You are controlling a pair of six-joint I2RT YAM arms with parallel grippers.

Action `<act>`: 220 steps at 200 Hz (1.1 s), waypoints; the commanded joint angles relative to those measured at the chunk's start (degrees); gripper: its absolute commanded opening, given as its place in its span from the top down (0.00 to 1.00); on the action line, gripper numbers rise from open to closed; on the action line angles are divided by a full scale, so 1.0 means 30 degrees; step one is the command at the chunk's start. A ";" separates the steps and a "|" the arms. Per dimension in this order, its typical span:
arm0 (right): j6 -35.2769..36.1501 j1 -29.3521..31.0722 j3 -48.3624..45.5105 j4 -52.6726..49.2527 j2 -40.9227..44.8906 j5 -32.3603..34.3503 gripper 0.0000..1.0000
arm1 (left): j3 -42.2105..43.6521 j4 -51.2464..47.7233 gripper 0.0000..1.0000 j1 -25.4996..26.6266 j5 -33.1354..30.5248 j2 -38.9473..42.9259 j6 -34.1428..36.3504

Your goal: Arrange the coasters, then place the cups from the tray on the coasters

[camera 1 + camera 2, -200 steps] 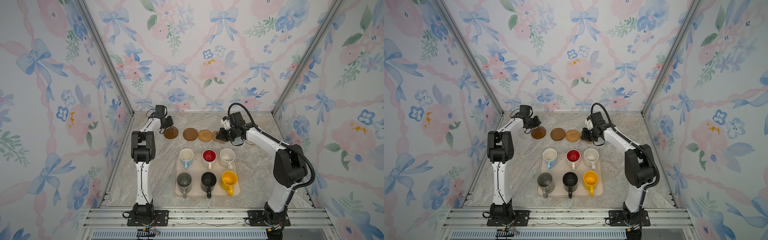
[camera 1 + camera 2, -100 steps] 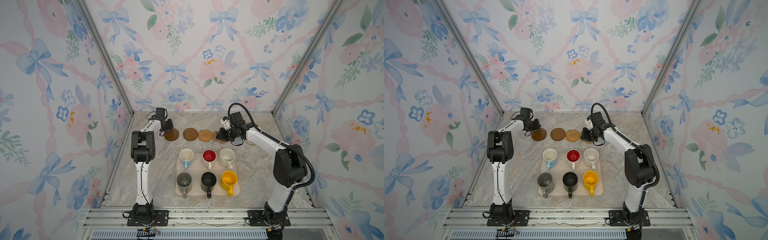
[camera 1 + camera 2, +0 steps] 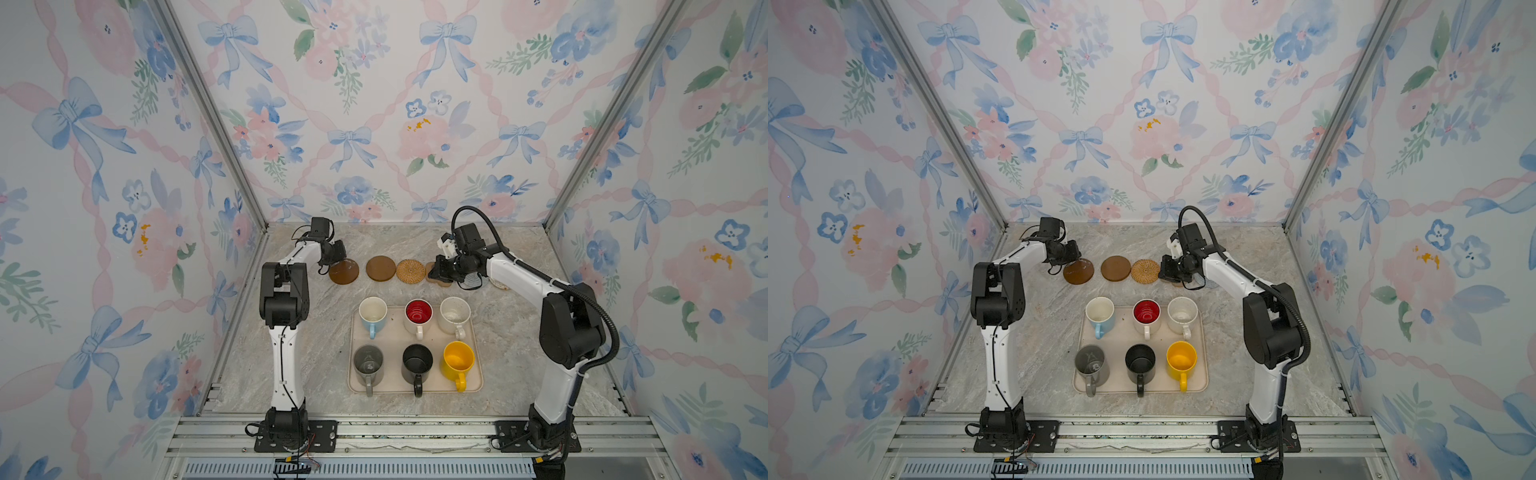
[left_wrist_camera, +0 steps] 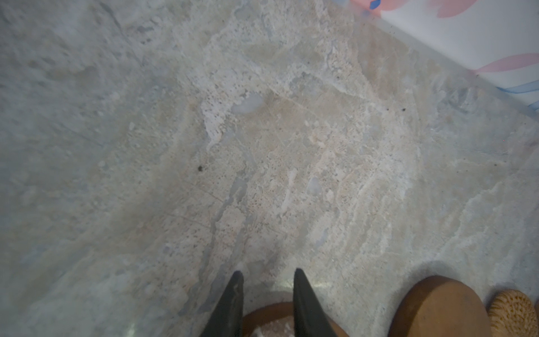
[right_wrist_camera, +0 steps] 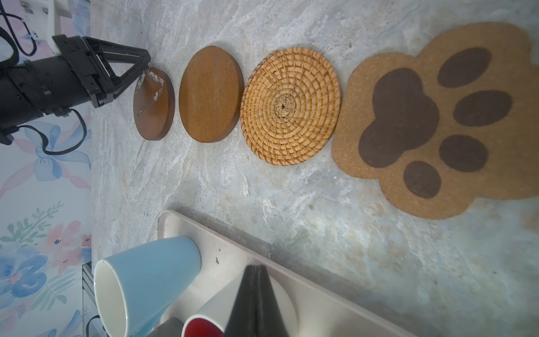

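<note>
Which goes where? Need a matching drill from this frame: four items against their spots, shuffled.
Items
1. yellow mug
2. light blue mug
3. rattan coaster
4. darker brown disc

Places
A. left end of the coaster row, at the left pincer tips
B. tray, row nearest the arm bases, right end
C. tray, far row, left end
D. on the table, between the lighter brown disc and the paw coaster

Pairs: 1-B, 2-C, 3-D, 4-A
</note>
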State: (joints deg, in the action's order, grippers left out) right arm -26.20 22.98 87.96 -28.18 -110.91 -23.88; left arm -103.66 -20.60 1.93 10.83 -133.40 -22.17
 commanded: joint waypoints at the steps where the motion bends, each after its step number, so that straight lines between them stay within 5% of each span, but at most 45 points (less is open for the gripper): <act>1: -0.0223 0.0030 0.1468 0.0404 -0.1020 -0.0634 1.00 | -0.0328 -0.0575 0.74 -0.0103 -0.0341 0.1501 -0.0131; 74: -0.2415 -0.0112 0.6014 0.3000 -0.6420 -0.4151 0.78 | 0.1047 -0.0515 0.74 0.0360 -0.0127 0.5694 -0.0380; 110: -0.4090 0.0117 0.7160 0.5139 -0.8299 -0.4570 0.52 | 0.3887 0.0009 0.74 0.1131 -0.0188 0.8515 -0.0468; 171: -0.8148 0.0059 0.8734 1.0375 -1.1004 -0.6179 0.53 | 1.1225 0.4237 0.72 0.1478 0.0377 1.4833 -0.2150; 220: -0.9314 0.0124 1.1613 1.0651 -1.3151 -0.6859 0.54 | 1.3810 0.5187 0.71 0.1805 0.0364 1.6393 -0.2948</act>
State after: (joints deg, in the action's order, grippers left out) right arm -50.96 22.94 118.17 0.97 -147.44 -41.89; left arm -65.91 -8.60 6.92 11.35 -85.12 -28.51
